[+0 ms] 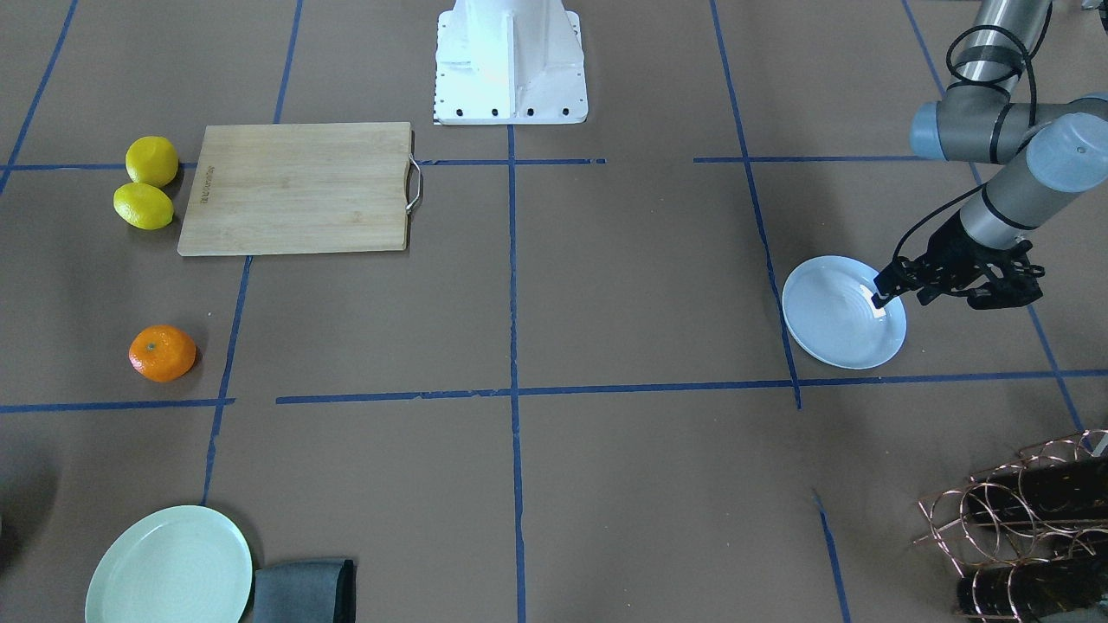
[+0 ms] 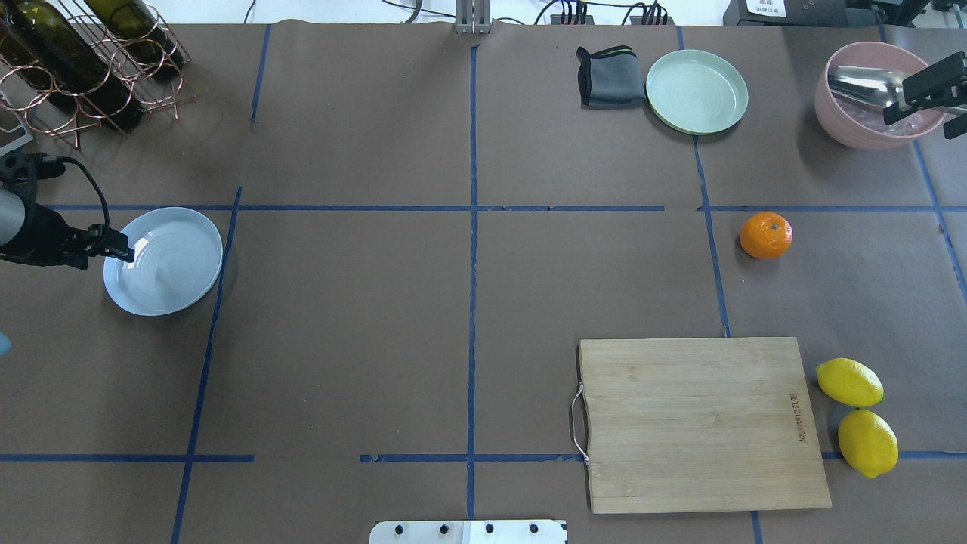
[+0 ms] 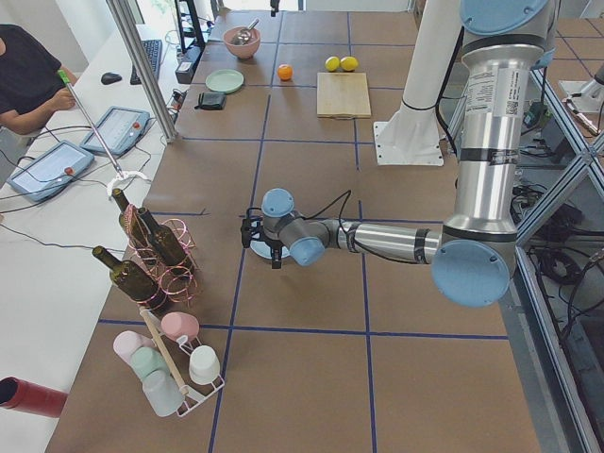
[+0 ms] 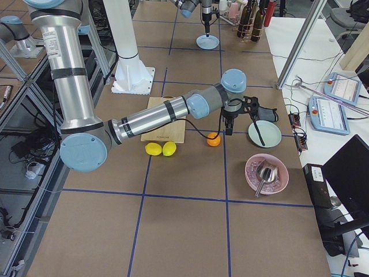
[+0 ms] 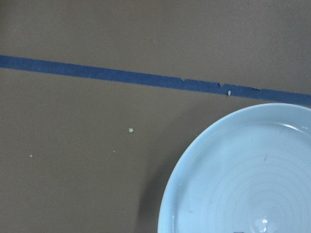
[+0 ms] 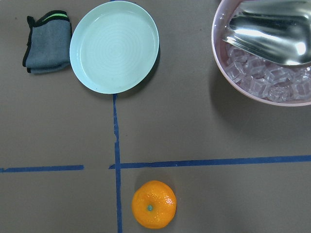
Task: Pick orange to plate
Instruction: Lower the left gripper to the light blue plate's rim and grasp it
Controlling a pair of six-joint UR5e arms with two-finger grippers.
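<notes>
The orange [image 2: 765, 235] lies alone on the brown table, on my right side, and sits low in the right wrist view as orange [image 6: 153, 204]. The pale bluish plate [image 2: 170, 264] rests far to the left, empty. My left gripper [image 1: 903, 294] hovers low at the plate's [image 1: 835, 329] outer rim and looks open, one finger over the rim and one outside it. The left wrist view shows only the plate [image 5: 243, 184] and no fingers. My right gripper [image 2: 918, 121] hangs open and empty, high above the pink bowl, beyond the orange.
A mint-green plate [image 2: 696, 91] and a folded grey cloth [image 2: 608, 75] lie at the far edge. A pink bowl [image 2: 838, 113] holds ice and a metal scoop. The cutting board [image 2: 699, 423] and two lemons [image 2: 849, 382] are near right. A bottle rack [image 2: 83, 60] stands far left.
</notes>
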